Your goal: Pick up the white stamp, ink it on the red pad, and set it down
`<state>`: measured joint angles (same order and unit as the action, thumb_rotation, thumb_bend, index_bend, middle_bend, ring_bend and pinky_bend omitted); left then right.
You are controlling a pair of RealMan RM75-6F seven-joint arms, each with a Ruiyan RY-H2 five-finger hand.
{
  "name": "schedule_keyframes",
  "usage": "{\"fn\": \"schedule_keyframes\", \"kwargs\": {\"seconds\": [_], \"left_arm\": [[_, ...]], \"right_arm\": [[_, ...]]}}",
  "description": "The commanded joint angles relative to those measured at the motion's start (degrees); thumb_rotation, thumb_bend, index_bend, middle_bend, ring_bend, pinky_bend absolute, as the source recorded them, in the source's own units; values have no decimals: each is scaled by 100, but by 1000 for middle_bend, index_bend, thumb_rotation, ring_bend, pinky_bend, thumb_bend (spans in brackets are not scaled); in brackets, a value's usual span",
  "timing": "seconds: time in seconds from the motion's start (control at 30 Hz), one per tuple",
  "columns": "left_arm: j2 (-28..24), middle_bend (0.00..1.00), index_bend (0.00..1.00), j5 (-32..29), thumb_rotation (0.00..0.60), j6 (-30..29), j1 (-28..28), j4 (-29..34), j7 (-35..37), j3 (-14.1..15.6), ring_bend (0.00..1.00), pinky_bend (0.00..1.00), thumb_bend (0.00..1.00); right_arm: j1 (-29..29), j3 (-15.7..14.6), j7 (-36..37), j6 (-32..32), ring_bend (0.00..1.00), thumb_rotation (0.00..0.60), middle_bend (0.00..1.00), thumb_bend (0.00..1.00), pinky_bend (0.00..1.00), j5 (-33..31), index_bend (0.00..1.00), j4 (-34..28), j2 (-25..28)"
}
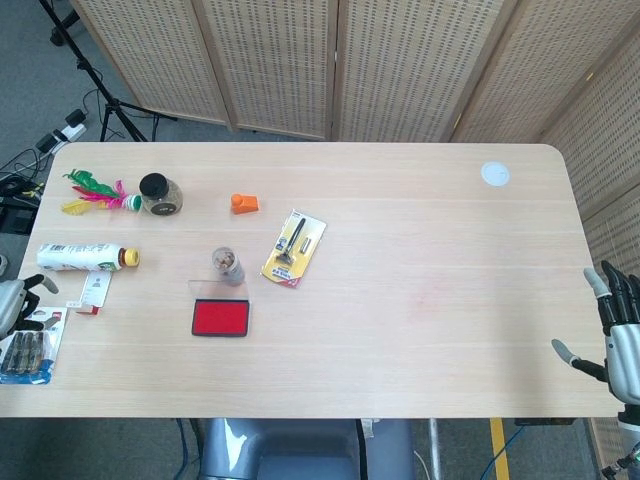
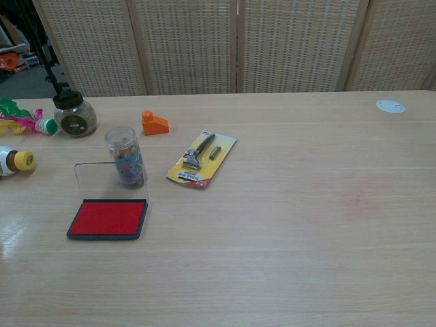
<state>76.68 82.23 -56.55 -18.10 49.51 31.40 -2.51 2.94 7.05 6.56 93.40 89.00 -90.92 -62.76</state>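
Stamp (image 1: 494,174) untouched; robot hands head-view only.

Both views are bright and evenly lit, with only short, soft shadows under the objects. The table (image 2: 286,225) shows pale glare at the chest view's lower left; focus is sharp throughout.

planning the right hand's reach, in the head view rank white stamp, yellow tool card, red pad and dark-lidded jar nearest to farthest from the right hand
Measured from the right hand, at the table's right edge with its fingers spread:
1. white stamp, far right corner of the table.
2. yellow tool card, middle, left of centre.
3. red pad, left of the card, nearer the front edge.
4. dark-lidded jar, far left, toward the back.
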Motion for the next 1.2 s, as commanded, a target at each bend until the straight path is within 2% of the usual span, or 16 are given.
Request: {"fn": "schedule_keyframes", "kwargs": {"seconds": [0.03,0.3,0.57,1.2], "left_arm": [[224,1000,484,68,600,121,-156,-394,185,45,1000,1000,226],[561,1000,495,131,600,241,-259,-1010,330,115,1000,1000,258],[752,1000,511,316,600,323,-374,-1296,342,274,1000,1000,265],[886,1000,546,311,600,503,-425,-1433,143,384,1000,1000,285]], "right_arm": [[3,0,0,-12,0,600,0,0,0,-9,0,2,-3],[22,-6,2,-67,0,600,0,0,0,-26,0,4,-7],[26,-9,32,-85,0,600,0,0,0,-34,0,-16,4],[39,3,148,-142,0,600,0,0,0,-86,0,-15,42]]}}
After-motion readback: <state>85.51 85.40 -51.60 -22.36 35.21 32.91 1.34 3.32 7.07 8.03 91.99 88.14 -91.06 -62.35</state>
